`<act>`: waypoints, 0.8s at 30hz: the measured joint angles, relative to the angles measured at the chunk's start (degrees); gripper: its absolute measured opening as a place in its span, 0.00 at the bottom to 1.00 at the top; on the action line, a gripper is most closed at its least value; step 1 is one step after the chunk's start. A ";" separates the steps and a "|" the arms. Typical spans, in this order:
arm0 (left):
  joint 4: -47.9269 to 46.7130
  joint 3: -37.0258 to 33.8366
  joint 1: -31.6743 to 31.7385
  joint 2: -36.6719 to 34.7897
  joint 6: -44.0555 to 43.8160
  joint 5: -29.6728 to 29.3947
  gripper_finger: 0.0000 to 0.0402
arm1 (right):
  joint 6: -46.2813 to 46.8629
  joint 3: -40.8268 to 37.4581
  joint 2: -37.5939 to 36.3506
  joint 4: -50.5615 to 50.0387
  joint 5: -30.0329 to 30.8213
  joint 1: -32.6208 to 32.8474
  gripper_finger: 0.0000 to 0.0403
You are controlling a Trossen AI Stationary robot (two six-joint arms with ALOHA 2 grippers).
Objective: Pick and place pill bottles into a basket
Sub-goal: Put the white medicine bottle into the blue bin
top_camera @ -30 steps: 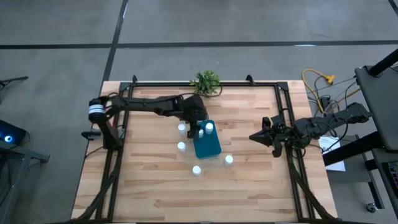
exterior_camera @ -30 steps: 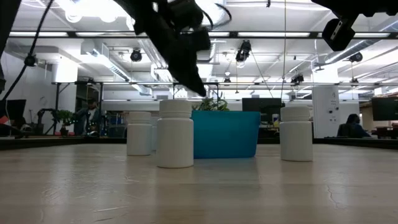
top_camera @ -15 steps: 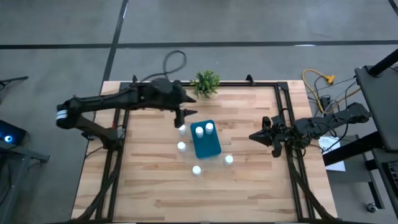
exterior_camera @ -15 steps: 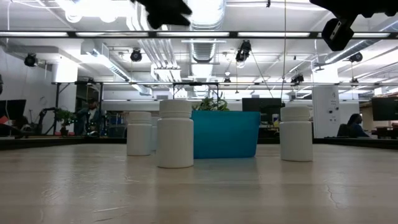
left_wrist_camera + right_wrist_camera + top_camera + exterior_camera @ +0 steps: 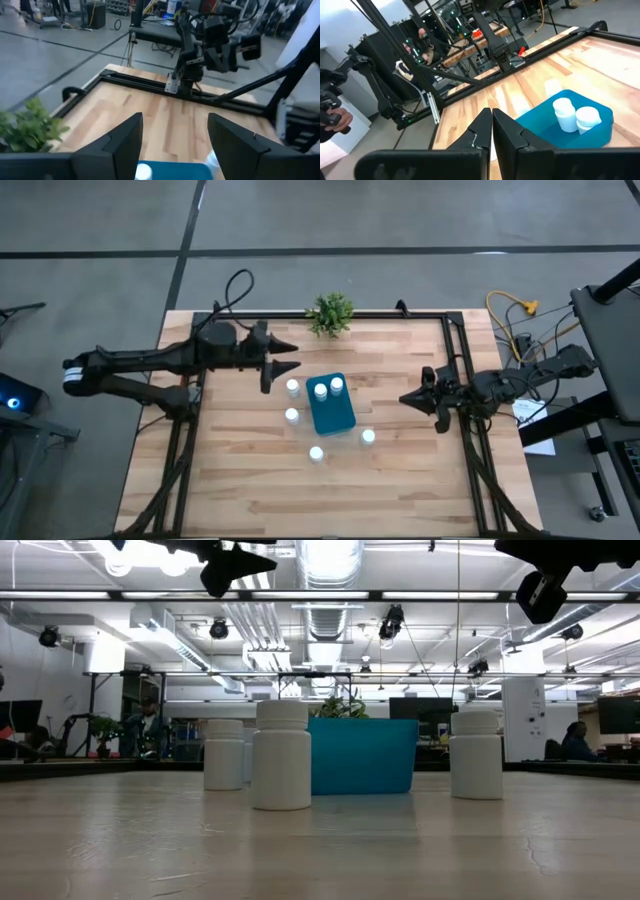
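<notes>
High view shows you two pill bottles [image 5: 327, 388] upright in the basket [image 5: 333, 408] at table [image 5: 240, 470] centre | four bottles [image 5: 316, 453] stand loose around it from 5 to 10 o'clock | left gripper [image 5: 285, 358] open, empty, at 10 o'clock | right gripper [image 5: 405, 398] closed, empty, at 3 o'clock

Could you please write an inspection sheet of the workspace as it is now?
Surface: wooden table in a black frame.
Job's things: two pill bottles stand in the basket; four bottles stand on the table around it.
Clutter: small potted plant at the table's far edge.
Grippers: left gripper open, empty, left of the basket; right gripper shut, empty, near the table's right edge.
Cables: yellow cable on the floor to the right; black loop on the left arm.
Surroundings: grey floor; workshop room behind.
</notes>
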 joint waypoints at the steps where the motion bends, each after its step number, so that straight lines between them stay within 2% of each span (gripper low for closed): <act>1: 0.48 -0.86 -0.09 -0.64 -0.26 0.00 0.51 | 0.00 0.00 0.33 0.00 0.00 0.00 0.02; 16: 2.02 -9.36 -4.03 -2.95 -4.70 -1.65 0.51 | 0.58 0.00 6.12 0.49 1.14 0.02 0.02; 24: 14.21 -17.39 -4.46 -8.75 -7.41 -5.07 0.51 | -0.08 0.00 7.48 3.33 1.52 0.03 0.02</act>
